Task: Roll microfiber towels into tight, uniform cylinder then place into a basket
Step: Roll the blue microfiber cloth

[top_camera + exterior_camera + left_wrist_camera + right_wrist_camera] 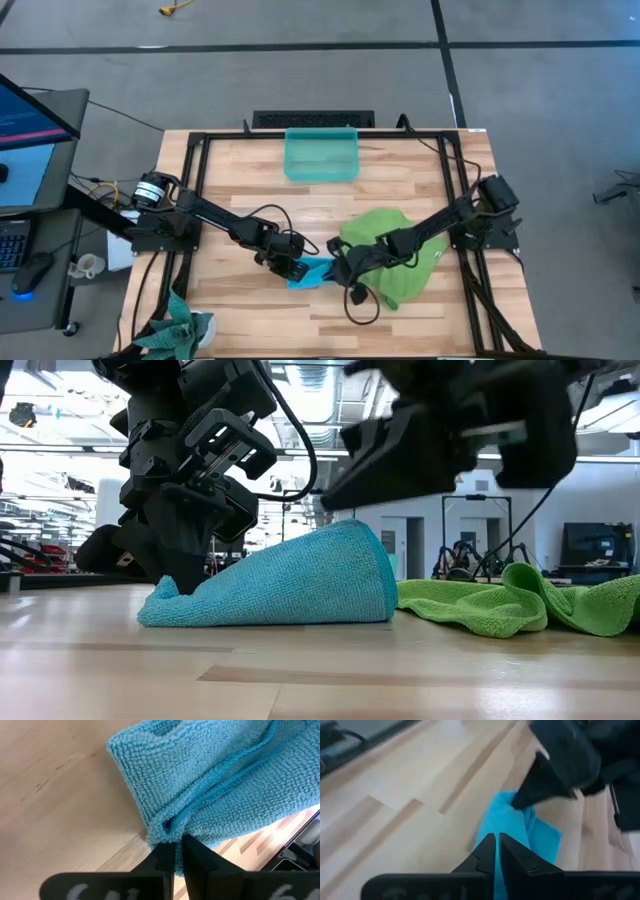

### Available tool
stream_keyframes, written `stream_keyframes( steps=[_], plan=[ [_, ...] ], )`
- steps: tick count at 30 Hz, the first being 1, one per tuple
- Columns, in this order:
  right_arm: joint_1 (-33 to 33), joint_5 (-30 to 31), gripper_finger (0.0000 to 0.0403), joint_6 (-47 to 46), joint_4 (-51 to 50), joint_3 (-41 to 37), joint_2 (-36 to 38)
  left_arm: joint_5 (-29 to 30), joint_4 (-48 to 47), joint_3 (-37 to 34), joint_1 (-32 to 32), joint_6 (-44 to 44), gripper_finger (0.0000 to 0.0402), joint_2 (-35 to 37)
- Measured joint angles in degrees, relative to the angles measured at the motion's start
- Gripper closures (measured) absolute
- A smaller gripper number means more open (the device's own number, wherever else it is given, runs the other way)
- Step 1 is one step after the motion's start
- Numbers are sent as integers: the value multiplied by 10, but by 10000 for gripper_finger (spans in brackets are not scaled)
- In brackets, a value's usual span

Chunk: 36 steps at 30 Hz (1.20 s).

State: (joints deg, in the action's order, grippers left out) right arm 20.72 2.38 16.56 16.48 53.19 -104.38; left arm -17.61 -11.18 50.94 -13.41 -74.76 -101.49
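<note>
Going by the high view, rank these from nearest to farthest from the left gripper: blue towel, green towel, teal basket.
1. The blue towel, pinched at the left gripper itself, near the table's middle front.
2. The green towel, spread out to the right, beyond the blue towel, under the right arm.
3. The basket, at the table's far edge, well clear of both arms.

Two towels, one blue towel (312, 273) and one green towel (392, 258); one basket (321, 156); perhaps one teal bundle (178, 327).
</note>
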Motion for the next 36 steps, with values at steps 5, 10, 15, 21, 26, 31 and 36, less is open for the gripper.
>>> stream_keyframes(
  steps=[5, 10, 15, 21, 26, 31, 36],
  plan=[
    [-17, 65, 384, -33, -31, 0, 0, 0, 1, 0, 0, 0, 391, 0],
    [-30, 67, 393, -71, -85, 0, 0, 0, 4, 0, 0, 5, 391, 0],
    [-23, 71, 384, -77, -112, 0, 0, -2, 12, 0, 0, 10, 391, -1],
    [-22, 118, 387, -60, -94, 7, 29, -7, 15, 0, 0, 10, 391, -1],
    [1, 78, 387, -41, -57, 11, 45, -10, 16, 0, -1, 10, 391, -1],
    [10, 52, 387, -41, -57, 8, 12, -11, 16, 0, -1, 17, 391, -1],
    [-9, 51, 389, -68, -51, 9, -26, -12, 16, 0, -1, 20, 391, -1]
  ],
)
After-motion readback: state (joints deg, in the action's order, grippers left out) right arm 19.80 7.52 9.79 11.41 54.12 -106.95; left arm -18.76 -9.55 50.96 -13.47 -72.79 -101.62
